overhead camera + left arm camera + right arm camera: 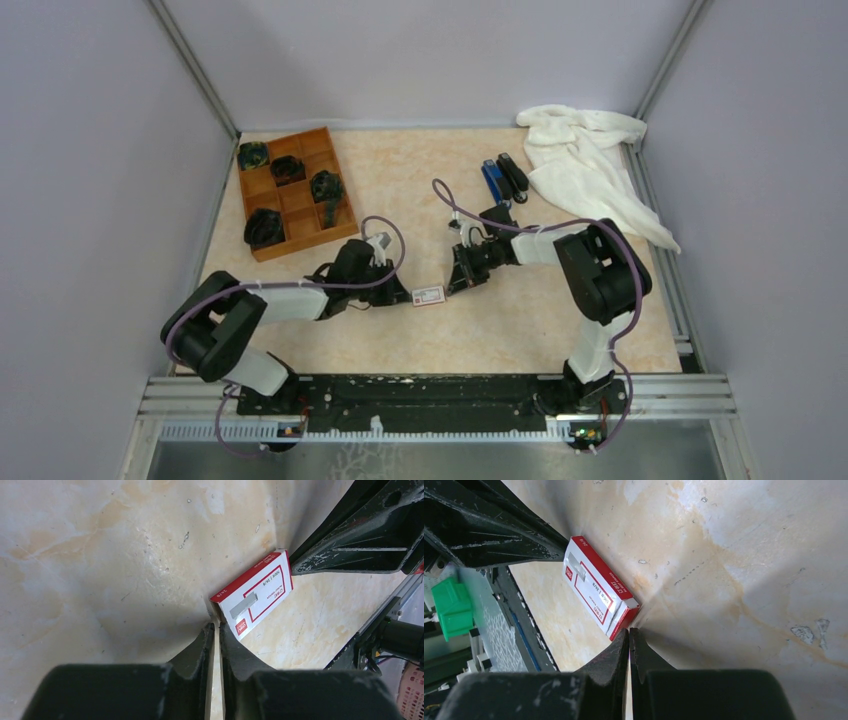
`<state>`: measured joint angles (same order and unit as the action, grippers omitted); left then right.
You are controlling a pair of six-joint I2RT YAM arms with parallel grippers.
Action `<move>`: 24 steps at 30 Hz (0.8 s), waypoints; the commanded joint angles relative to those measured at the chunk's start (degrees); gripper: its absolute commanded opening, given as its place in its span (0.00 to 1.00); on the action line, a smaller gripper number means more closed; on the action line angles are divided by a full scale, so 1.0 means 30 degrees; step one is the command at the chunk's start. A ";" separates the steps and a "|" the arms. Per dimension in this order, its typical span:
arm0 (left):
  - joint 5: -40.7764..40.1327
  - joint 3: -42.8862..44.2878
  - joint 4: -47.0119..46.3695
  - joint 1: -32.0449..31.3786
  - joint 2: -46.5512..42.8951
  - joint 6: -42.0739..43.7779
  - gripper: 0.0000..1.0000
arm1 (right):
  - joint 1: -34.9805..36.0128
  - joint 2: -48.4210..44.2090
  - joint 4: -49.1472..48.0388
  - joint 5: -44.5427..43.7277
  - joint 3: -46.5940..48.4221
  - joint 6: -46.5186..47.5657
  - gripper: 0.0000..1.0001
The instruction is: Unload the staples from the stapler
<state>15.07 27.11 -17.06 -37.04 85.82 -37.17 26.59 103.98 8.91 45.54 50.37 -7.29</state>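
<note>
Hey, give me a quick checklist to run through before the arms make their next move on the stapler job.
1. Left gripper free: ok, shut, holding nothing.
2. Right gripper free: ok, shut, holding nothing.
3. Black stapler grasped: not ok, it lies far off beside the blue stapler.
4. Black stapler opened: cannot tell, too small.
5. Card box clear of fingertips: not ok, it lies right between both grippers.

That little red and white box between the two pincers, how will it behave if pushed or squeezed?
The box lies flat on its broad face, so it should probably slide, not tip or roll. It looks like thin card, so a hard squeeze may dent it. The table looks smooth, so an off-centre push would likely spin it.
</note>
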 commanded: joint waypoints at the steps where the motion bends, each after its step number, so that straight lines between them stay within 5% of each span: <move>1: -0.1591 -0.0241 0.3689 -0.0135 0.1127 0.1094 0.13 | 0.0375 -0.0265 -0.0382 -0.1177 0.0318 0.0117 0.04; 24: -0.1395 0.1011 0.3622 -0.1116 0.3099 0.0951 0.09 | 0.1039 -0.0468 -0.0440 -0.1439 0.0481 -0.0237 0.04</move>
<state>14.96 32.23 -13.93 -38.50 90.19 -36.27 28.32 103.31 9.13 43.00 50.76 -8.21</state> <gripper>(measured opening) 0.083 0.039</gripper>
